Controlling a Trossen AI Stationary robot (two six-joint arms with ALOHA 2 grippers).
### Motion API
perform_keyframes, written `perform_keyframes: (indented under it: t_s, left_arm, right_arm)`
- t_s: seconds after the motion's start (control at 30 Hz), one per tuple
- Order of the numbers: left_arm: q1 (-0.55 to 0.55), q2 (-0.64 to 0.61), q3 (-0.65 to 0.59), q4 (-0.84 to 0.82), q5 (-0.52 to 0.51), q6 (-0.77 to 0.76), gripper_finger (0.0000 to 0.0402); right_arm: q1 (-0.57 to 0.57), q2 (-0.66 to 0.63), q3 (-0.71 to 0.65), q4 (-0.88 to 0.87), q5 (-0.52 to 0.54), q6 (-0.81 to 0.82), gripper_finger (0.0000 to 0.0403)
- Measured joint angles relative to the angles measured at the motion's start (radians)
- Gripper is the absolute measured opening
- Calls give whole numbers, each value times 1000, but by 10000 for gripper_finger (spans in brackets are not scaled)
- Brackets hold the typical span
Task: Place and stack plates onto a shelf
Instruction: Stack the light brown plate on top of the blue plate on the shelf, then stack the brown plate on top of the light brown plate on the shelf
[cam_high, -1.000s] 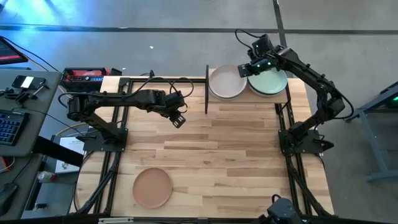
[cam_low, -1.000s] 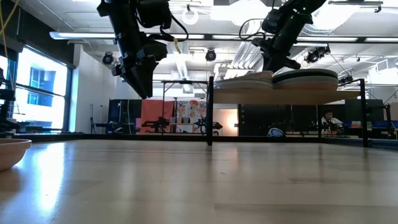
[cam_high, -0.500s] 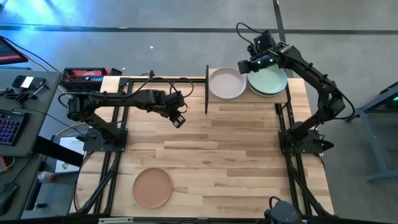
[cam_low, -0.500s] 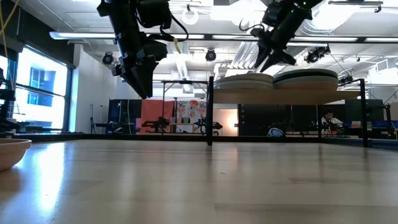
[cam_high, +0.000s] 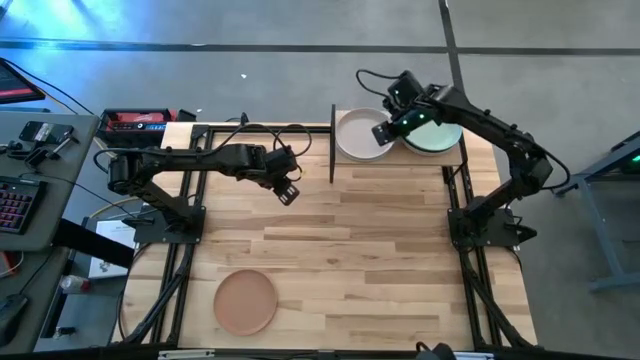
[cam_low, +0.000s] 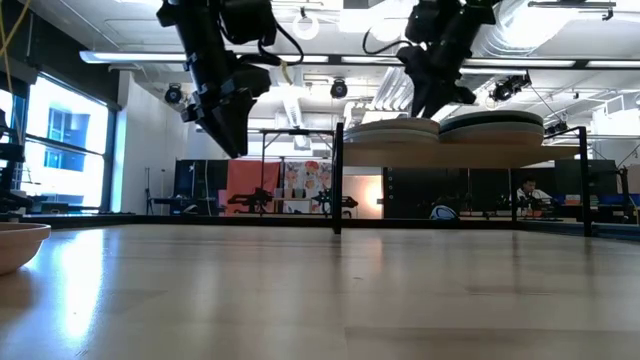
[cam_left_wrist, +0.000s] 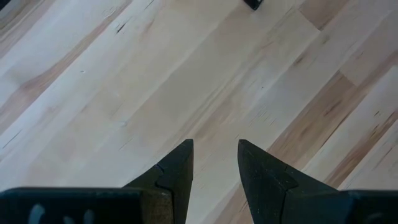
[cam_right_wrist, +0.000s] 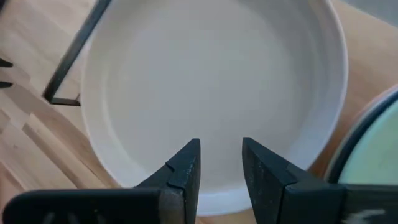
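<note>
The shelf (cam_high: 400, 158) stands at the table's far edge, right of centre. A beige plate (cam_high: 360, 135) tops a stack on its left half, and a mint green plate (cam_high: 440, 135) tops a stack on its right half. A peach plate (cam_high: 245, 302) lies flat on the table at the near left. My right gripper (cam_high: 385, 128) hangs just above the beige plate's right rim, fingers nearly together and empty; its wrist view shows the plate (cam_right_wrist: 205, 81) below. My left gripper (cam_high: 290, 190) hangs over bare table left of the shelf, fingers nearly together and empty.
The shelf's black posts (cam_high: 332, 145) rise at its left end and near its right end. In the low view the board (cam_low: 460, 155) sits well above the tabletop. Bare planks lie across the table's middle and near right. A desk with a keyboard stands beyond the left edge.
My right gripper has gone toward the table's left edge along the shelf, from between the two stacks to above the beige plate, and has stayed at about the same height. The plates have stayed where they were.
</note>
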Motion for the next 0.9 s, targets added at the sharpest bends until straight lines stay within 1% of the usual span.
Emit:
perform_keyframes:
  t_s: [0.37,0.57,0.7,0.9]
  left_arm:
    - [0,0,0,9,0,0,115]
    - [0,0,0,10,0,0,115]
    - [0,0,0,42,0,0,115]
    - [0,0,0,111,0,0,115]
  right_arm:
    - [15,0,-74,-8,9,44,96]
    - [19,0,-80,6,19,44,96]
    - [19,0,-77,10,22,44,96]
    - [28,0,-24,12,-59,48,96]
